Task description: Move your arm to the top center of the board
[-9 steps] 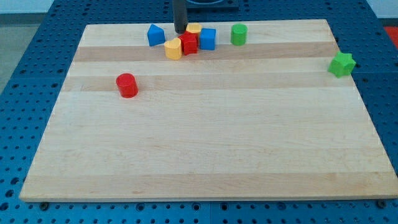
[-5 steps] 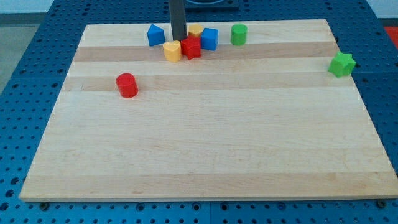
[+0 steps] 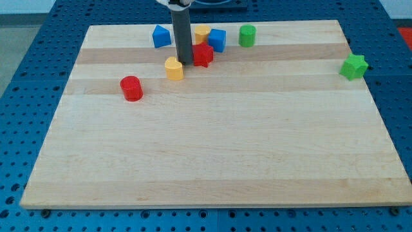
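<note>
My tip (image 3: 185,61) is on the wooden board (image 3: 212,148) near the view's top centre. It stands between a yellow block (image 3: 173,67), just to its lower left, and a red star block (image 3: 203,55), just to its right. Behind the rod lie a yellow block (image 3: 202,33) and a blue cube (image 3: 217,40), close together. A blue block (image 3: 161,36) lies to the upper left of the tip.
A green cylinder (image 3: 247,35) stands near the view's top, right of the cluster. A green star block (image 3: 353,66) lies at the board's right edge. A red cylinder (image 3: 131,88) stands on the left part of the board.
My tip has moved toward the view's bottom, out of the cluster. The yellow block slid down and left, and the red star block shifted slightly right and down.
</note>
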{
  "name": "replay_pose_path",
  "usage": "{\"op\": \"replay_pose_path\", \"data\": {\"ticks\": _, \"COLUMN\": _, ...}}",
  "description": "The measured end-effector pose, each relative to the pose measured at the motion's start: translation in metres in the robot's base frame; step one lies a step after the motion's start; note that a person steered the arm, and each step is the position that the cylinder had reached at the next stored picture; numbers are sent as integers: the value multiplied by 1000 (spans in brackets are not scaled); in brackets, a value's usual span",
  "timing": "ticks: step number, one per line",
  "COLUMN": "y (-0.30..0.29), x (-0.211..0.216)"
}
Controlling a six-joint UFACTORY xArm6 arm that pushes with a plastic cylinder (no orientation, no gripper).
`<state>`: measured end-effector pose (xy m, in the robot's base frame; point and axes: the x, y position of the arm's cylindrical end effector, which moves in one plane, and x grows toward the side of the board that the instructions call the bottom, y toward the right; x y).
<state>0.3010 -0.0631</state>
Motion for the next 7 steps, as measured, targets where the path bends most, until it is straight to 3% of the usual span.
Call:
{"op": "replay_pose_path", "data": {"ticks": 1, "y": 0, "x": -39}}
{"op": "replay_pose_path", "data": {"ticks": 5, "y": -5, "x": -109}}
{"op": "replay_pose_path", "data": {"ticks": 7, "y": 66, "x": -108}}
